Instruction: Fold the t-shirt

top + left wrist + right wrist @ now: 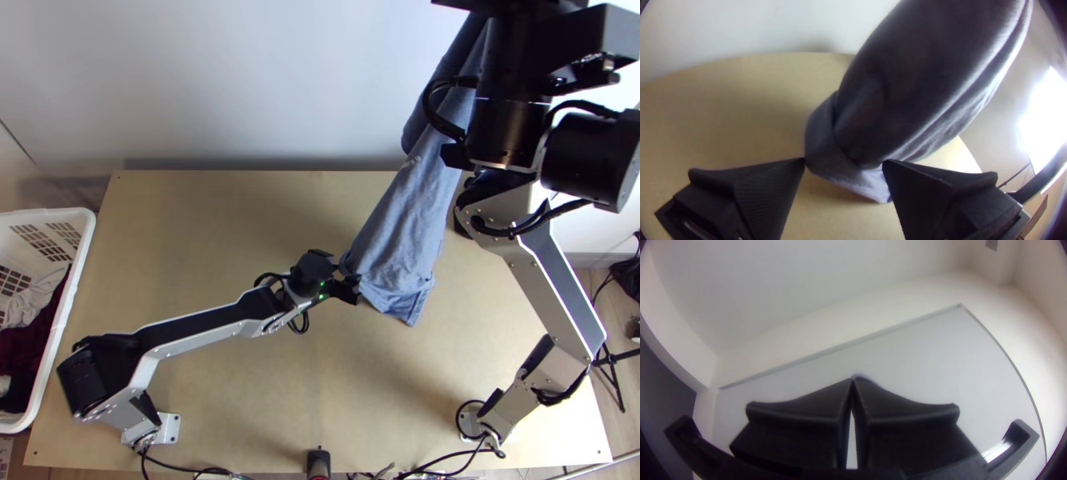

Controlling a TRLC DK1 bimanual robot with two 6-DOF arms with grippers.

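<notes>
A long, soft blue-grey knit t-shirt [408, 232] is stretched in a narrow, slanting column from the upper right of the top view to just right of the centre, its surface broken by lengthwise folds and fine, shallow creases. A small pale print is carried high on the cloth, and at the lower end a band is turned over into a loose cuff with a pointed corner. Its upper end is held up by the right gripper [472, 4] at the top edge of the frame; in the right wrist view the flat black fingers are pressed together at the tips, with a sliver of cloth pinched there. The lower end is placed just beside the left gripper [350, 280] near the centre of the frame. In the left wrist view its ridged black fingers are spread wide, and the cuff is seen beyond and partly between the tips; whether it is touched cannot be told. Beneath is set the smooth, light wooden table [224, 232]. At the left edge, a white plastic basket [80, 232] with lattice sides is filled with crumpled grey and dark red cloth [32, 336].
</notes>
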